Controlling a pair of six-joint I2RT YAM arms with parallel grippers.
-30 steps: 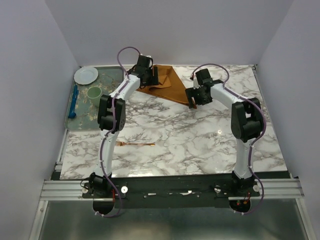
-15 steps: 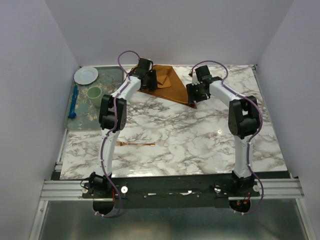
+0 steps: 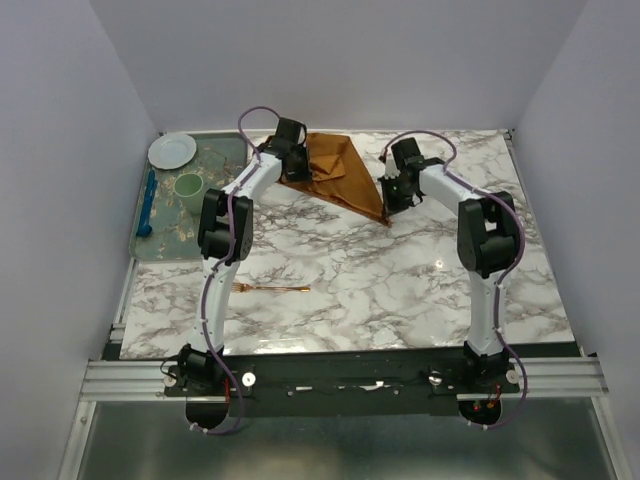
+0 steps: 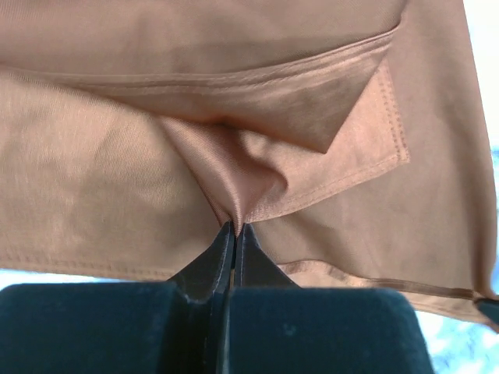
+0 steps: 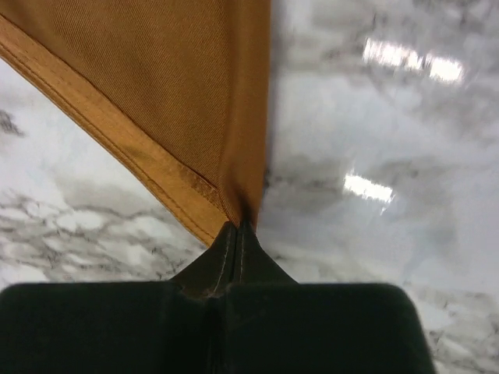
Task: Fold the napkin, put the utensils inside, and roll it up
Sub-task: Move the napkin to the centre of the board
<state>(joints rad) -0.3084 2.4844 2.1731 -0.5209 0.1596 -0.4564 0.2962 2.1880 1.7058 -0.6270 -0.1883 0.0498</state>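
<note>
Tray [image 3: 215,160] at left: white plate [image 3: 172,150], green cup [image 3: 189,187], blue utensil [image 3: 148,205]. Marble table [image 3: 400,270].

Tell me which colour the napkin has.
Plain rust-orange napkin, no pattern; it shows best in the left wrist view.

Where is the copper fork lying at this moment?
In the top view, the fork lies on the marble table, left of centre, just right of the left arm, closer to the near edge than the napkin.

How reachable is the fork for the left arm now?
Probably not yet: the left gripper is shut on the napkin, far back. The fork lies uncovered on the table beside that arm; path looks free once it lets go.
</note>
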